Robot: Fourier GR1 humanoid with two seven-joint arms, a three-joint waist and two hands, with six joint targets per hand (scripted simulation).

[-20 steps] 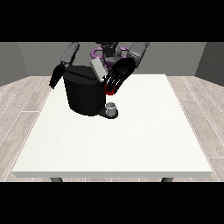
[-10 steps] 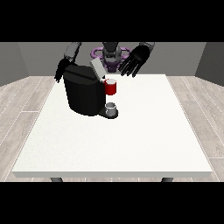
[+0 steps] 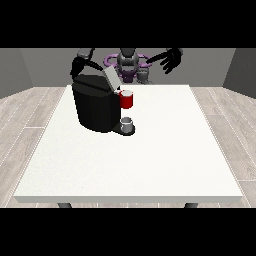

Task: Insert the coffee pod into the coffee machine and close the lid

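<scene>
Lid up on coffee machine; closing step pending. Pod discernible. Robot hand at view's right raised, fingers spread, empty. Other hand: cannot tell. Next: press lid down.

The coffee machine hides part of the hand at the view's left.

Small grey-headed humanoid with purple-trimmed torso, dark arms, each ending in a black robot hand

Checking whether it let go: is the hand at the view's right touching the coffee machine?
Apart. The front view shows that hand raised, well clear of the coffee machine.
</scene>
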